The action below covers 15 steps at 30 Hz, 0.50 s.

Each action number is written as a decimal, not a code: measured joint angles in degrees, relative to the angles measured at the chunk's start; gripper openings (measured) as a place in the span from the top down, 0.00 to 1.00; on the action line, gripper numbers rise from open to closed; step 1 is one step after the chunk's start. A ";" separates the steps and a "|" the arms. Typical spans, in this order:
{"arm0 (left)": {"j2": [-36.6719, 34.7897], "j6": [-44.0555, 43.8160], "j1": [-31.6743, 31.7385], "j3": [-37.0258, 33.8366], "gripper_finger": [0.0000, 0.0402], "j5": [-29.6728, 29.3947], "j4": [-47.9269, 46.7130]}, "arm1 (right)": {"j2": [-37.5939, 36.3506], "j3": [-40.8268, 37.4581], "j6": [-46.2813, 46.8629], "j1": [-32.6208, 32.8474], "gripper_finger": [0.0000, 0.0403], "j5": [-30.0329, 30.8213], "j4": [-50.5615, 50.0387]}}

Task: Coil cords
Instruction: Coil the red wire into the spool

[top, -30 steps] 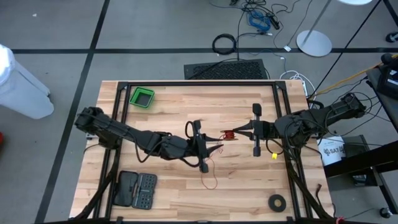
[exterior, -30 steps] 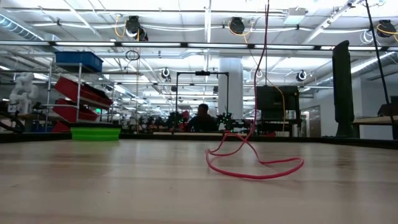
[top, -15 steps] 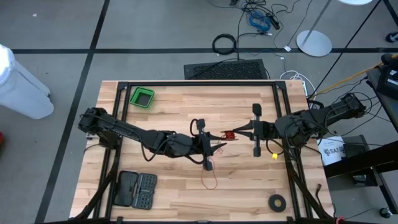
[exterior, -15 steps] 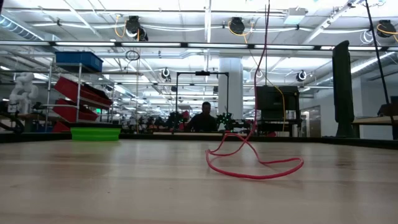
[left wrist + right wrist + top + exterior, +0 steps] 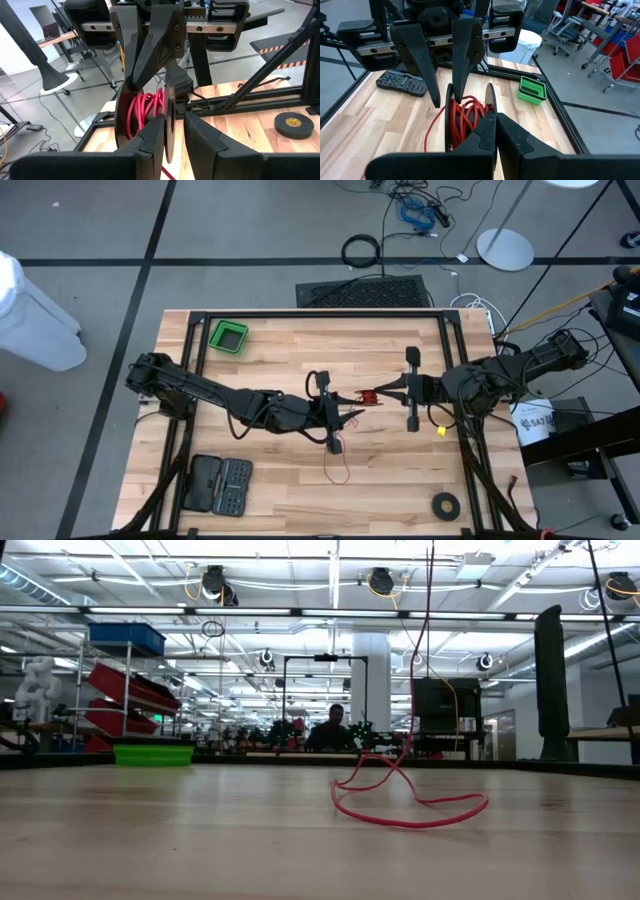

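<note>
The cord is red. Most of it is wound in a coil [image 5: 368, 397] between two thin black discs of a small spool, which is held up over the table's middle. Its tail hangs down and lies in a loose loop [image 5: 410, 808] on the wood [image 5: 340, 468]. My left gripper [image 5: 352, 417] comes at the spool from the table's left and my right gripper [image 5: 385, 393] from the right. Each has one disc between its fingers. In the low view both grippers are above the picture. My left gripper has the edge of one black disc [image 5: 169, 125] between its two fingers, which come nearly level from the table's left. The spool is clear of the table, its discs upright. Whether both pads press the disc I cannot tell. My right gripper pinches the rim of the other disc [image 5: 490, 102] between its shut fingers [image 5: 481, 134], coming nearly level from the table's right. The red coil sits beside that disc, lifted clear, with the tail hanging slack below.
A green bin [image 5: 228, 336] stands at the far left and a black tool case [image 5: 220, 485] at the near left. A black tape ring [image 5: 446, 504] lies near right. Black frame rails [image 5: 320, 313] run along the table's edges. A person [image 5: 330, 732] sits far behind.
My left gripper has shifted a little toward the table's right edge, closer to my right gripper, and then kept still. The loop on the table lies as before.
</note>
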 joint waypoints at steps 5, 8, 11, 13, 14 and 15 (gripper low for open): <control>0.00 -0.04 0.00 0.00 0.80 0.50 -0.02 | 0.00 0.00 -0.02 0.01 1.00 -0.12 0.02; 0.00 -0.17 0.04 0.00 0.80 2.60 -0.04 | 0.00 0.00 -0.04 0.01 1.00 -1.20 0.00; 0.00 -0.17 0.16 0.00 0.80 3.82 -0.04 | 0.02 0.00 -0.15 0.01 1.00 -1.65 -0.02; 0.00 -0.19 0.31 0.00 0.80 3.87 -0.04 | 0.02 0.00 -0.61 0.01 1.00 -1.61 -0.02; 0.00 -0.46 0.33 0.00 0.80 3.87 -0.05 | 0.02 0.00 -0.76 0.01 1.00 -1.54 -0.02; 0.00 -0.93 0.37 0.00 0.80 3.89 -0.07 | 0.02 0.00 -0.95 0.01 1.00 -1.48 -0.02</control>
